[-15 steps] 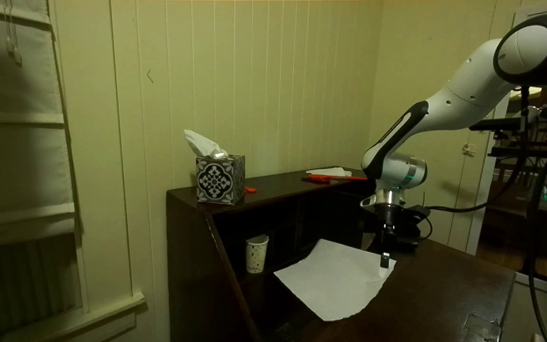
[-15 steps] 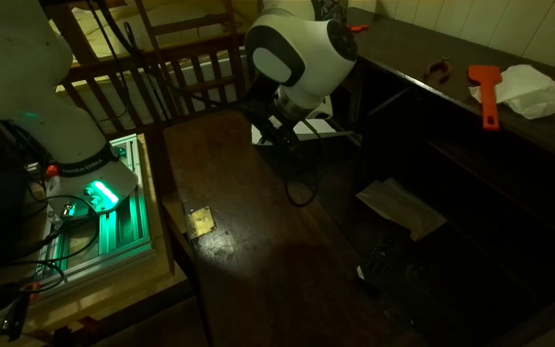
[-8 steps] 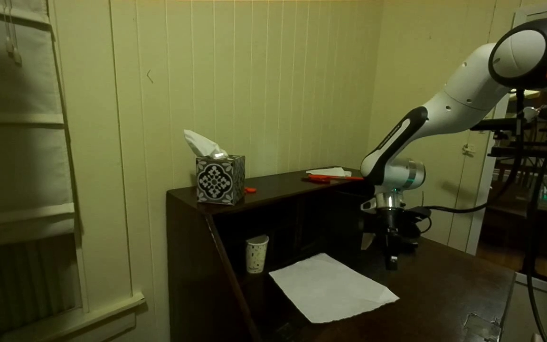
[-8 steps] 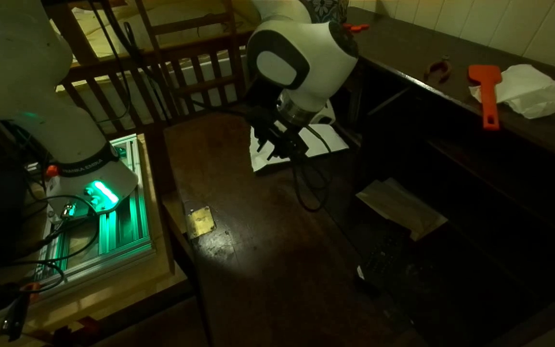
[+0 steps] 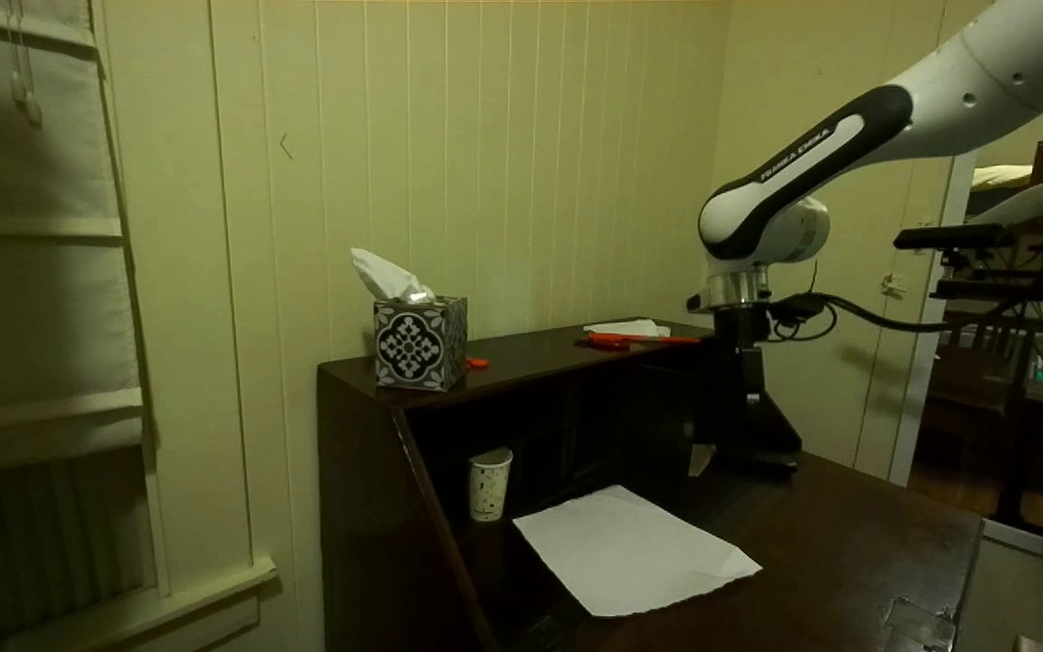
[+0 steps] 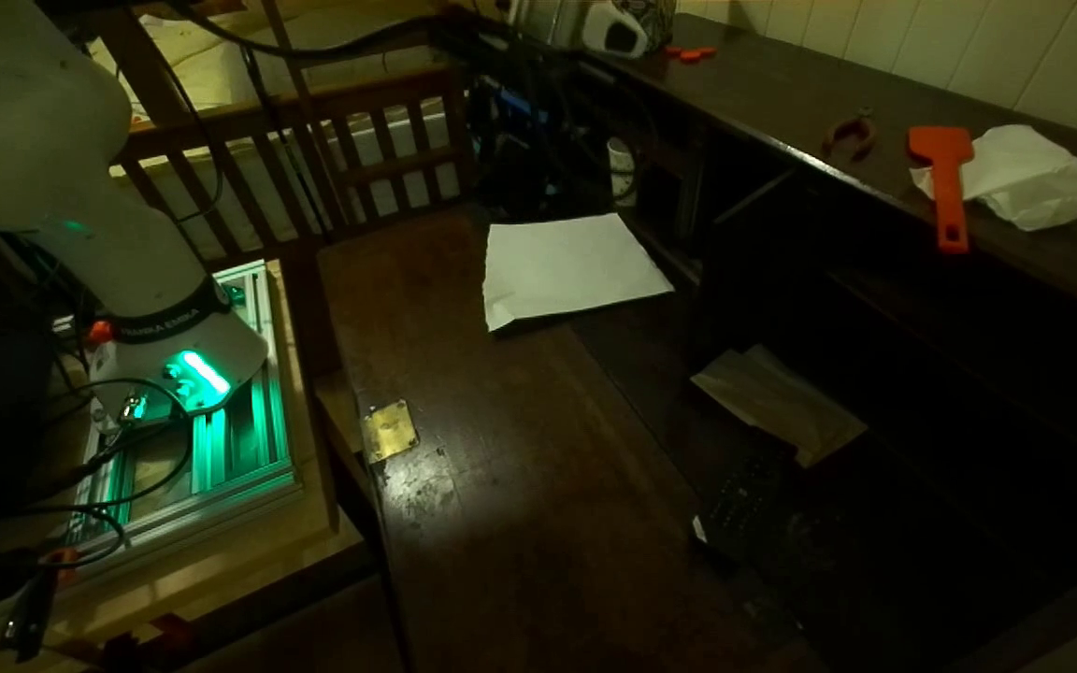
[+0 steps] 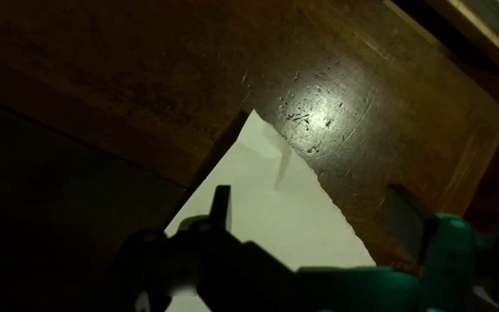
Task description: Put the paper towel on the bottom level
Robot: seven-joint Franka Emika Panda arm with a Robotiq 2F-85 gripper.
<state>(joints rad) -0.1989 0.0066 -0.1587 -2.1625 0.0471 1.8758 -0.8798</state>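
Observation:
The paper towel [image 5: 635, 552], a limp white sheet, lies spread on the bottom level [image 5: 856, 543], the broad dark-brown wood of the cabinet. In an exterior view the towel [image 6: 576, 266] rests near the far end of that surface [image 6: 520, 449], one corner slightly creased. Seen from the wrist, my gripper [image 7: 310, 190] is wide open above the towel [image 7: 271, 208], which shows between and below its fingers but is not gripped. An exterior view has the gripper [image 5: 752, 398] raised well clear of the sheet, dark against the cabinet.
A patterned tissue box [image 5: 422, 344] stands on the cabinet's top board, where a red tool [image 6: 945, 187] lies against crumpled white paper [image 6: 1029, 178]. A speckled cup [image 5: 490, 484] sits beside the towel at the cubbyholes. A beige packet [image 6: 782, 407] lies deeper inside.
The gripper has let go of the towel's raised corner, opened, and moved upward. The towel has settled flat onto the wood.

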